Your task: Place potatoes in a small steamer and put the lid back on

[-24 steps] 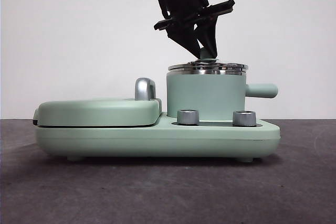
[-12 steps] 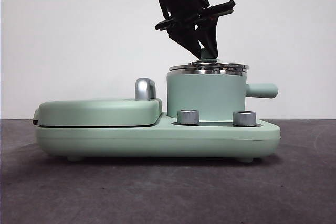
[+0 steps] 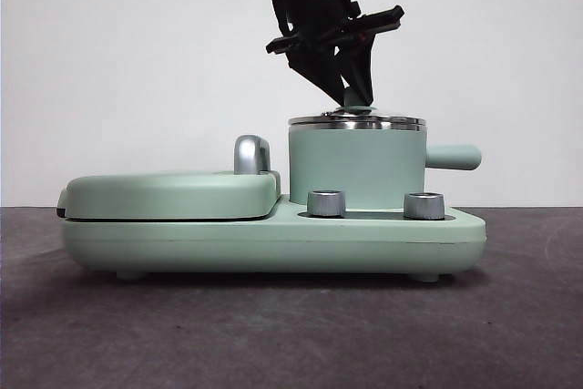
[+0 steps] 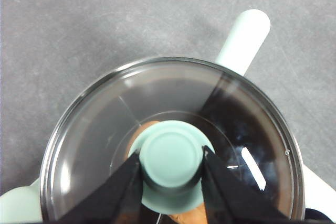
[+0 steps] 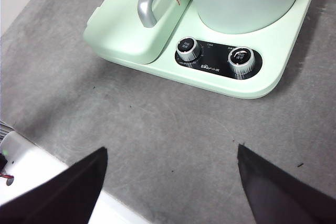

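Glass dims the potato (image 4: pixel 148 129) inside the small steamer (image 3: pixel 357 168), leaving only an orange-brown patch visible beneath the lid (image 4: pixel 173 145), which sits level on the steel rim. Clamped on its green knob (image 3: pixel 357 96) is the left gripper (image 4: pixel 172 169). The right gripper (image 5: pixel 170 182) hangs spread wide over the grey table (image 5: pixel 173 124), before a white wall (image 3: pixel 109 88).

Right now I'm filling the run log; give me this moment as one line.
left pincer: shut on lid knob | lid: on pot | potato: inside | right pincer: open, waiting
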{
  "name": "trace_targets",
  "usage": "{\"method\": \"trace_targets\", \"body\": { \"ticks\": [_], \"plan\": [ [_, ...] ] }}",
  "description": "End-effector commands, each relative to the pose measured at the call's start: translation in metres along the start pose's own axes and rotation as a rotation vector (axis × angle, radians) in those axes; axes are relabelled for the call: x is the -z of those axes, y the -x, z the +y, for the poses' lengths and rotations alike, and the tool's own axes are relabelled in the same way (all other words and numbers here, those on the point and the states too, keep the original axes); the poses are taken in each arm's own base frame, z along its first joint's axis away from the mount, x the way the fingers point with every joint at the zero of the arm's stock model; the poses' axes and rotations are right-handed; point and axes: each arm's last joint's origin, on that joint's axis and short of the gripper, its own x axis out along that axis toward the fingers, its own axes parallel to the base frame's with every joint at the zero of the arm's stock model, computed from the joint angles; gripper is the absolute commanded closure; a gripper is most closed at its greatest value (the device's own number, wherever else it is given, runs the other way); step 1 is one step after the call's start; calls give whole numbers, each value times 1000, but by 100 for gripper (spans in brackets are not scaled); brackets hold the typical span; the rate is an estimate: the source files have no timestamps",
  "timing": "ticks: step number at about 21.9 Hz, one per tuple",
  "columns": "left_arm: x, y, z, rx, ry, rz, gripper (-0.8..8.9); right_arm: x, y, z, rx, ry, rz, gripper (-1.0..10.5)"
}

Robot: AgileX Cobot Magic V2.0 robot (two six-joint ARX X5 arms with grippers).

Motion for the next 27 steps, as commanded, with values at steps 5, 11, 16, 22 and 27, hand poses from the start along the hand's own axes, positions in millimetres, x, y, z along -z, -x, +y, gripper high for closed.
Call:
{"method": "trace_targets", "body": {
  "ticks": [5, 11, 16, 22, 27],
  "plan": [
    [-4, -6, 0, 0, -19, -18, 805, -2, 1, 2, -13, -5, -7, 555],
    [-9, 1, -1, 0, -17, -35, 378, -2, 1, 2, -13, -4, -7, 555],
    [-31, 72, 2, -6, 16, -97, 346, -2, 1, 2, -13, -4, -7, 555],
    [-8, 173, -1, 44, 70, 42, 360, -5, 1, 4, -49, 8, -33, 555],
    [47, 231, -8, 154, 103, 66, 360, -9, 1, 5, -62, 25, -65, 555]
  ]
}}
